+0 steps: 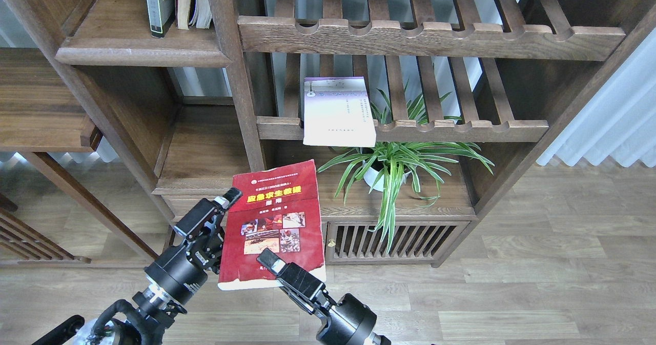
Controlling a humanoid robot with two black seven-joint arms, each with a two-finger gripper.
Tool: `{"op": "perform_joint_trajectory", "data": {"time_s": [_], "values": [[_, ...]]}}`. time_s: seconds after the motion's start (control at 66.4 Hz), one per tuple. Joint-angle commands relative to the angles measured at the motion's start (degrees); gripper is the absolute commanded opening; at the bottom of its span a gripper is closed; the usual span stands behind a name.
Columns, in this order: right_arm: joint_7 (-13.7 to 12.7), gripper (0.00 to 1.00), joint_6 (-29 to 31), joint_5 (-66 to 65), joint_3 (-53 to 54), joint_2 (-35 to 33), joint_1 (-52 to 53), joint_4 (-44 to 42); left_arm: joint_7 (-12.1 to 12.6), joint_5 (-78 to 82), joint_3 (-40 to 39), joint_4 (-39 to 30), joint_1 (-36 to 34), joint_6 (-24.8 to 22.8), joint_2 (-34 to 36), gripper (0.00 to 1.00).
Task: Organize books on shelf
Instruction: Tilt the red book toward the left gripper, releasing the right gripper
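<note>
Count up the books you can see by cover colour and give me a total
Red: 1, the red book held between the left pincer and the right pincer.
Pale lilac-white: 1, the lilac-white book lying on a slatted rack.
Dark grey with yellow-green panel: 1, the dark-grey book upright on the solid shelf.
Tan-edged, cover hidden: 1, the fourth book beside it.
Total: 4

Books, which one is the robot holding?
The red book, the one with photos on its cover. Both grippers, left and right, are on it. The pale lilac-white book lies on a slatted rack, and the dark-grey book stands on the shelf.
</note>
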Motion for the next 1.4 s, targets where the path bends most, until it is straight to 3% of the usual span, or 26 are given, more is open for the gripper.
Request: {"op": "perform_joint_trajectory", "data": {"time_s": [0.0, 0.241, 0.286, 0.331, 0.422, 0.708, 0.994, 1.295, 1.355, 1.385], "values": [[-0.4, 0.03, 0.0, 0.0, 0.0, 0.0, -0.2, 0.0, 0.0, 0.1, 0.1, 0.0, -0.1, 0.0, 0.0, 0.66], [-0.5, 0.03, 0.0, 0.0, -0.4, 0.0, -0.5, 0.0, 0.1, 0.1, 0.3, 0.1, -0.2, 0.0, 0.0, 0.49], [-0.5, 0.03, 0.0, 0.0, -0.6, 0.0, -0.5, 0.0, 0.1, 0.1, 0.4, 0.1, -0.2, 0.0, 0.0, 0.38], [-0.6, 0.03, 0.0, -0.1, -0.6, 0.0, -0.5, 0.0, 0.1, 0.1, 0.8, 0.1, -0.2, 0.0, 0.0, 0.21], [-0.7, 0.03, 0.0, -0.3, -0.6, 0.0, -0.5, 0.0, 0.1, 0.1, 2.2, 0.1, -0.2, 0.0, 0.0, 0.12], [-0.8, 0.03, 0.0, -0.4, 0.0, 0.0, -0.7, -0.5, 0.2, 0.3, 3.2, 0.1, 0.6, 0.0, 2.3, 0.06], [-0.7, 0.03, 0.0, 0.3, 4.6, 0.0, -0.1, -3.5, 0.2, 0.4, 2.9, 0.1, 1.7, 0.0, 7.6, 0.05], [-0.7, 0.05, 0.0, 0.3, 5.0, 0.0, 0.0, -4.5, 0.4, 1.0, 2.4, 0.1, 1.9, 0.0, 8.0, 0.05], [-0.8, 0.18, 0.0, 0.3, 5.0, 0.0, -0.1, -4.5, 0.4, 1.1, 2.2, 0.1, 1.9, 0.0, 8.0, 0.05], [-0.8, 0.38, 0.0, -0.1, 4.9, 0.0, 0.0, -4.5, 0.4, 1.2, 1.8, 0.1, 1.9, 0.0, 7.9, 0.05]]}}
